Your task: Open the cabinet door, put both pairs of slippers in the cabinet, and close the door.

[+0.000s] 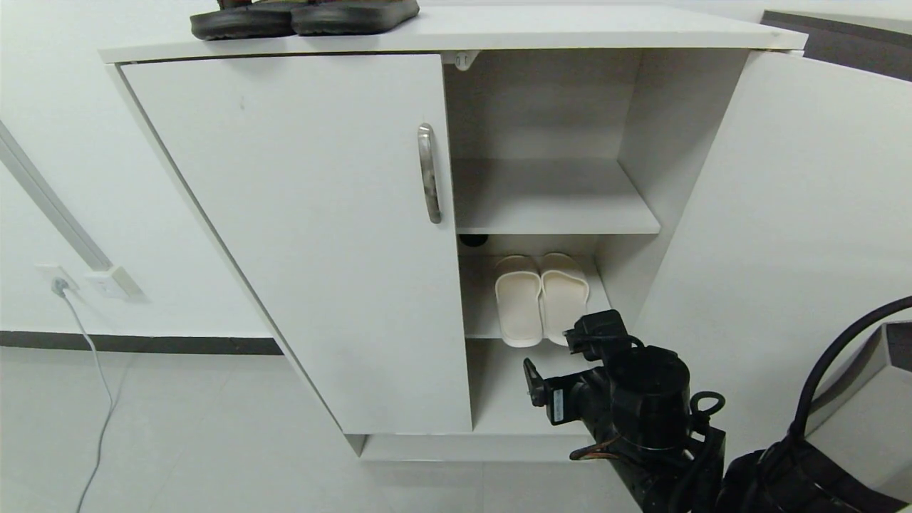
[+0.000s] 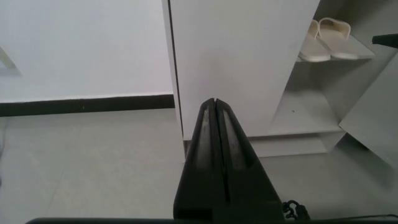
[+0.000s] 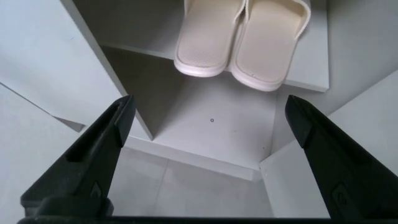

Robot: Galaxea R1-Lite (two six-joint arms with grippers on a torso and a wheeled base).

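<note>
A white cabinet (image 1: 570,28) stands with its left door (image 1: 299,235) closed and its right door (image 1: 798,214) swung wide open. One pair of cream slippers (image 1: 541,299) lies side by side on the middle shelf, heels outward. A dark pair of slippers (image 1: 306,18) rests on the cabinet top at the left. My right gripper (image 1: 552,353) hangs open and empty just in front of the lower compartment, below the cream slippers (image 3: 242,37). In its wrist view the right gripper (image 3: 208,118) has its fingers spread wide. My left gripper (image 2: 214,106) is shut on nothing, low before the closed door (image 2: 242,56).
A metal handle (image 1: 427,174) runs down the left door's inner edge. The upper shelf (image 1: 548,199) and the bottom compartment floor (image 3: 211,124) hold nothing. A wall socket with a cable (image 1: 60,285) sits at the left. A grey box (image 1: 869,406) stands at the right.
</note>
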